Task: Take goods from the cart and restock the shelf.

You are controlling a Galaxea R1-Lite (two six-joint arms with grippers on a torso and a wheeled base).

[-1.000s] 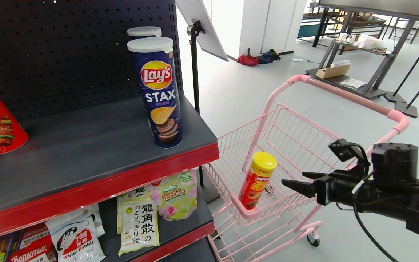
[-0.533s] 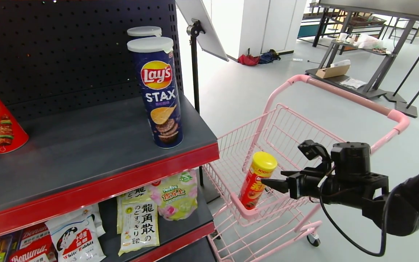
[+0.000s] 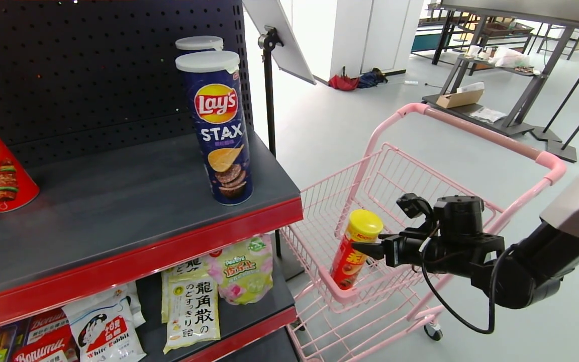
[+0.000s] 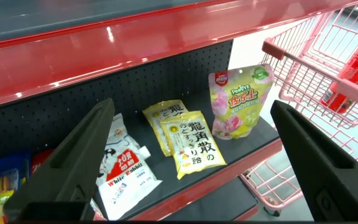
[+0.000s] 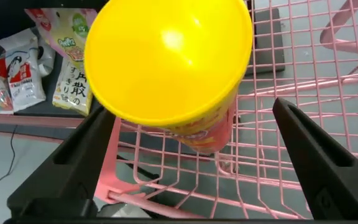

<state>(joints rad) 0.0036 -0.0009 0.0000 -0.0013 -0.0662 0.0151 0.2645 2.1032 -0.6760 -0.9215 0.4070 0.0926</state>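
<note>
While can (image 3: 359, 246) leans in cart (image 3: 470, 131) corner nearest shelf (image 3: 118, 201), right gripper (image 5: 191, 109) straddles it, jaws apart, unclamped. Grasp, lift and shelving left. Left gripper (image 4: 191, 106) apart, empty.

Our right arm (image 3: 536, 261) is stretched out low from our right side toward our left, and its wrist (image 3: 458, 236) is nearly level. Our right gripper (image 3: 370, 245) points sideways to our left, with its two black fingers (image 5: 73, 162) standing wide apart. Our left gripper (image 4: 191, 104) is spread wide as well; its dark fingers (image 4: 73, 165) hold nothing.
</note>
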